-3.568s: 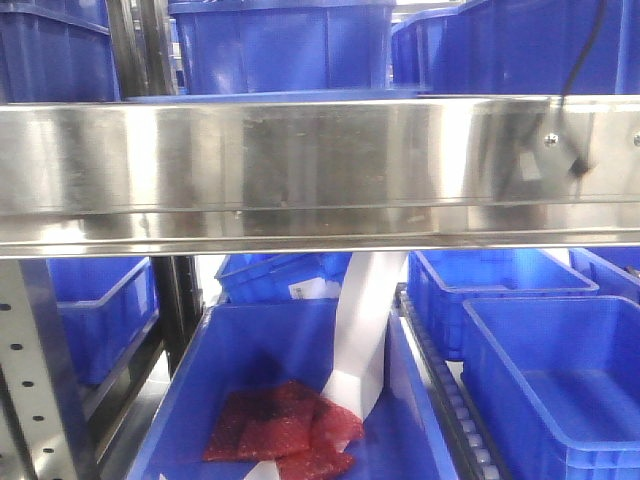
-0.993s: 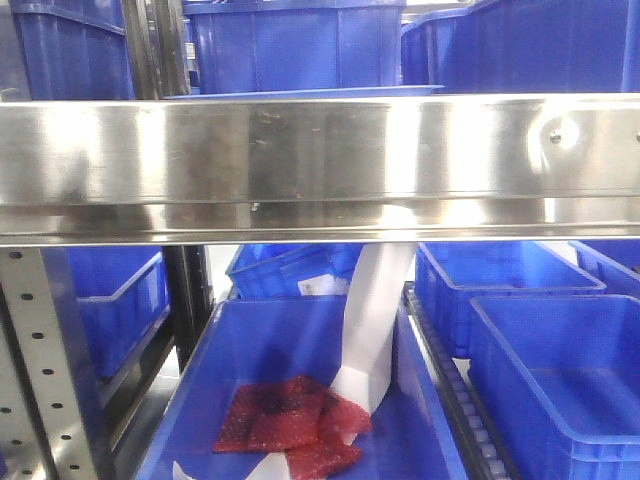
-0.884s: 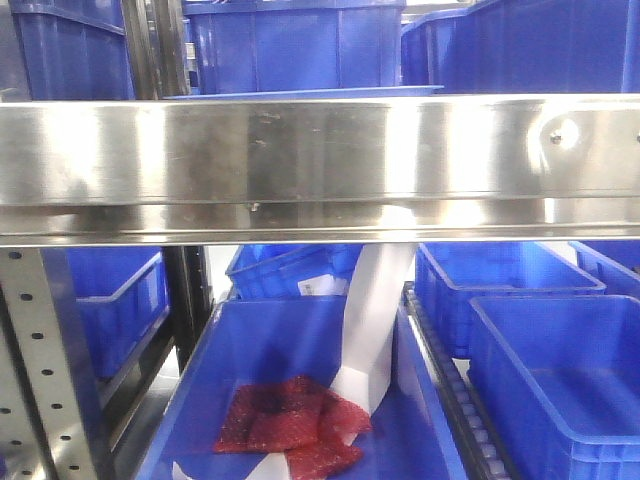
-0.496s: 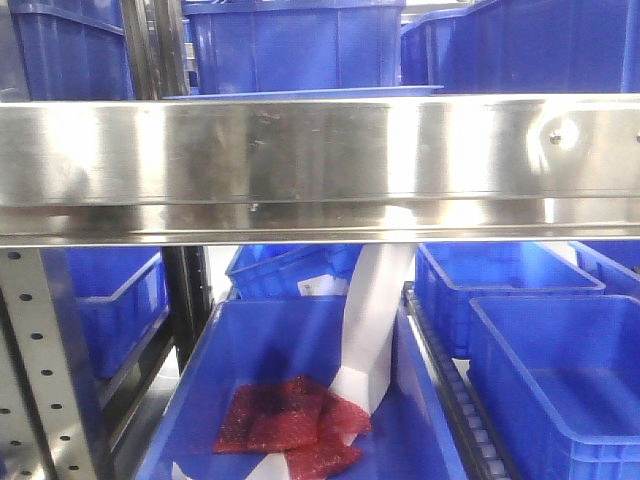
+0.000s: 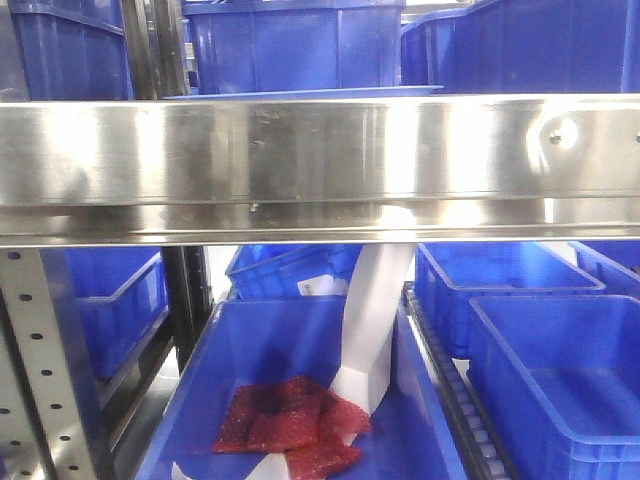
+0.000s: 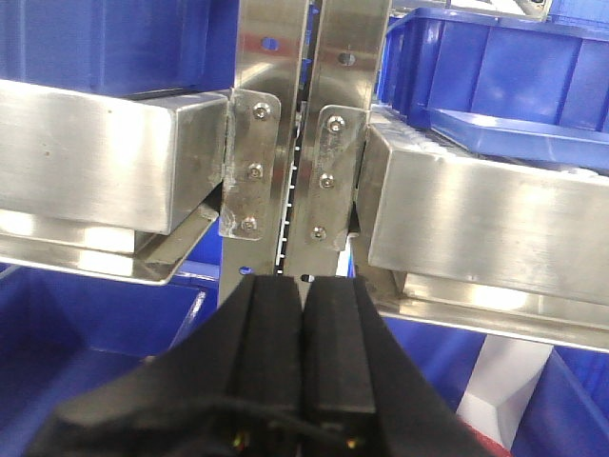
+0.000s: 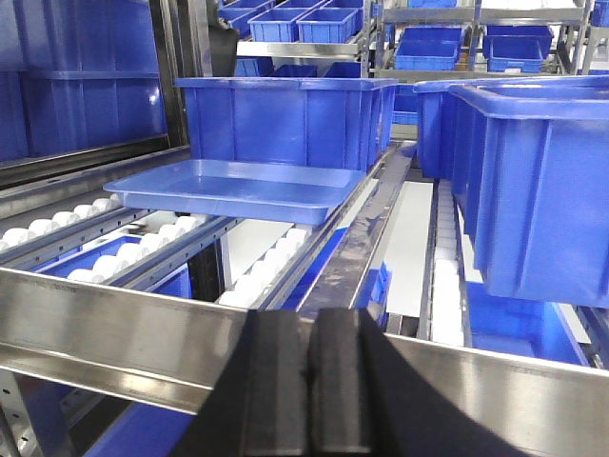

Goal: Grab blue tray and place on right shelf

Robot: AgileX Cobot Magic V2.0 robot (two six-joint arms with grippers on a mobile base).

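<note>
Stainless racking stacked with deep blue bins (image 7: 285,119) fills our view as the blue tray (image 7: 233,188) rests on the right shelf (image 7: 124,335) rollers, well beyond our left pincer (image 6: 303,309) and right pincer (image 7: 311,381), both clenched on nothing.

The tray (image 7: 231,188) lies on the shelf's (image 7: 124,343) rollers, ahead and left of the right gripper (image 7: 309,381), with a bin (image 7: 285,119) touching behind it, another bin (image 7: 533,181) right
</note>
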